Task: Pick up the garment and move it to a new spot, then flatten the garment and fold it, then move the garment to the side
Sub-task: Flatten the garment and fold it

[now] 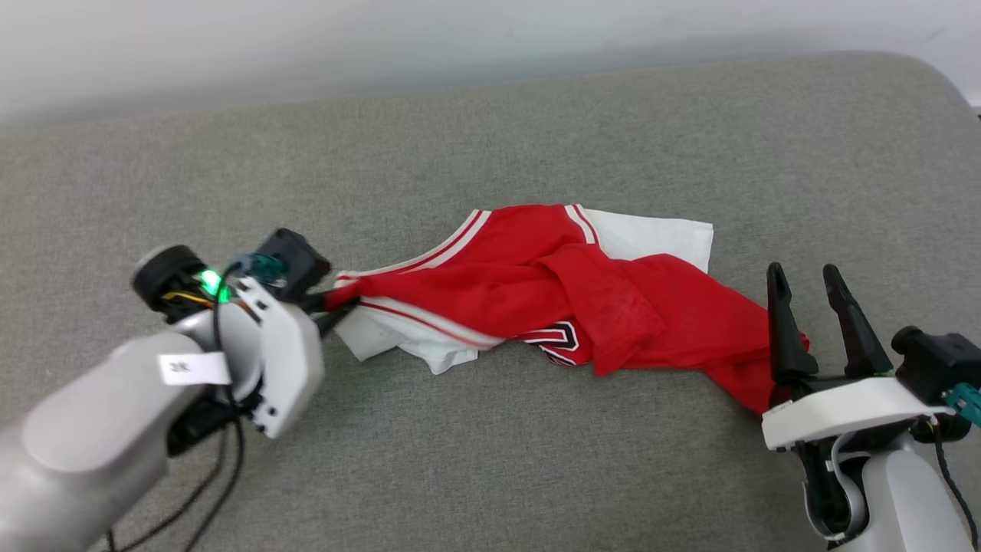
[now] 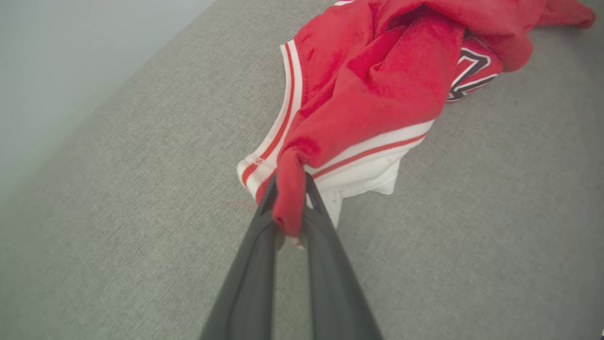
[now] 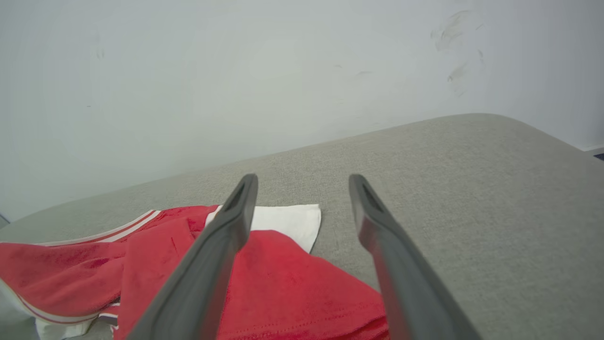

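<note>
Low-angled left gripper (image 2: 290, 183) clamps the garment (image 1: 529, 284) — right gripper (image 1: 803, 274) points forward, fingers (image 1: 782, 322) spread wide

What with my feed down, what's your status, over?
Left pincer shut on garment edge. Right pincer open by its other end. Garment crumpled on grey cushion. No obstructions.

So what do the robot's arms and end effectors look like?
The left arm and right arm are pale grey with white wrist housings. The left end effector and right end effector each have two long, dark, tapered fingers. The left wrist carries a green light, a white tag, black cables and a teal connector; another teal connector sits on the right.
</note>
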Robot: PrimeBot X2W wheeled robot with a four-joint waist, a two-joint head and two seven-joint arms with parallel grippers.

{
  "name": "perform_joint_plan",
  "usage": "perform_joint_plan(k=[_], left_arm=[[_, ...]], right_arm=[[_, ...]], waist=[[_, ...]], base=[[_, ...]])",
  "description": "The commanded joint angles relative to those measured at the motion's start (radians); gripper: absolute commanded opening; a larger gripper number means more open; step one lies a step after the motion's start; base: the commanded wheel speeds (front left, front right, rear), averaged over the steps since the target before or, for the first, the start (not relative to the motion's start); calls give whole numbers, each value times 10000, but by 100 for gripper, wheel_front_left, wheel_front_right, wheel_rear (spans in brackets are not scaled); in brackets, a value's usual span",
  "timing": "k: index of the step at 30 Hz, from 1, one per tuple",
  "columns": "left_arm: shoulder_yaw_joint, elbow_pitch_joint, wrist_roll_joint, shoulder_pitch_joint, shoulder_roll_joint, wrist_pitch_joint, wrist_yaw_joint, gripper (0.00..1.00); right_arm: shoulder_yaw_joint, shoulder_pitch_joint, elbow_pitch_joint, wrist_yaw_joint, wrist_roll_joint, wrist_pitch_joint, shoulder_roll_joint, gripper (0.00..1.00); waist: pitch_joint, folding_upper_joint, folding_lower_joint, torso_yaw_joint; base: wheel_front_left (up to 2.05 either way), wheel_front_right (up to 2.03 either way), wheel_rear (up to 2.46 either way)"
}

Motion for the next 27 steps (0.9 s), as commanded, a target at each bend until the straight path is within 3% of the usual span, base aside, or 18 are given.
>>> perform_joint_plan(k=[1, 5, 8, 9, 10, 20, 24, 27], left_arm=[[9, 37, 35, -254, 68, -53, 10, 0], [-316, 918, 88, -914, 332, -320, 12, 0], [-265, 1822, 259, -1393, 176, -441, 37, 0], [-241, 2150, 265, -1469, 75, -378, 138, 18], [-256, 2435, 362, -1577, -27, -368, 206, 100], [359, 4109, 415, -1447, -1022, -2389, 1306, 100], [915, 4046, 159, -1061, -1275, -3819, 1872, 100], [1449, 3499, 146, -598, -1363, -4312, 2334, 100]], right_arm=[[17, -154, 3, -7, -81, 37, 20, 100], [129, -317, 7, -7, -131, 75, 20, 100], [204, -381, 42, -7, -169, 124, 18, 100], [210, -399, 55, -7, -188, 124, 18, 100], [218, -425, 63, -7, -189, 124, 18, 100], [204, -328, 200, -7, -312, 209, 19, 100], [110, -98, 131, -7, -447, 311, 19, 100], [7, 61, -2, -7, -566, 398, 16, 100]], waist=[[90, 0, 0, 58], [343, 0, 0, 160], [453, 0, 0, 202], [473, 0, 0, 214], [492, 0, 0, 225], [96, 0, 0, 453], [-323, 0, 0, 653], [-658, 0, 0, 860]], base=[[0, 0, 0], [0, 0, 0], [0, 0, 0], [0, 0, 0], [0, 0, 0], [0, 0, 0], [0, 0, 0], [0, 0, 0]])
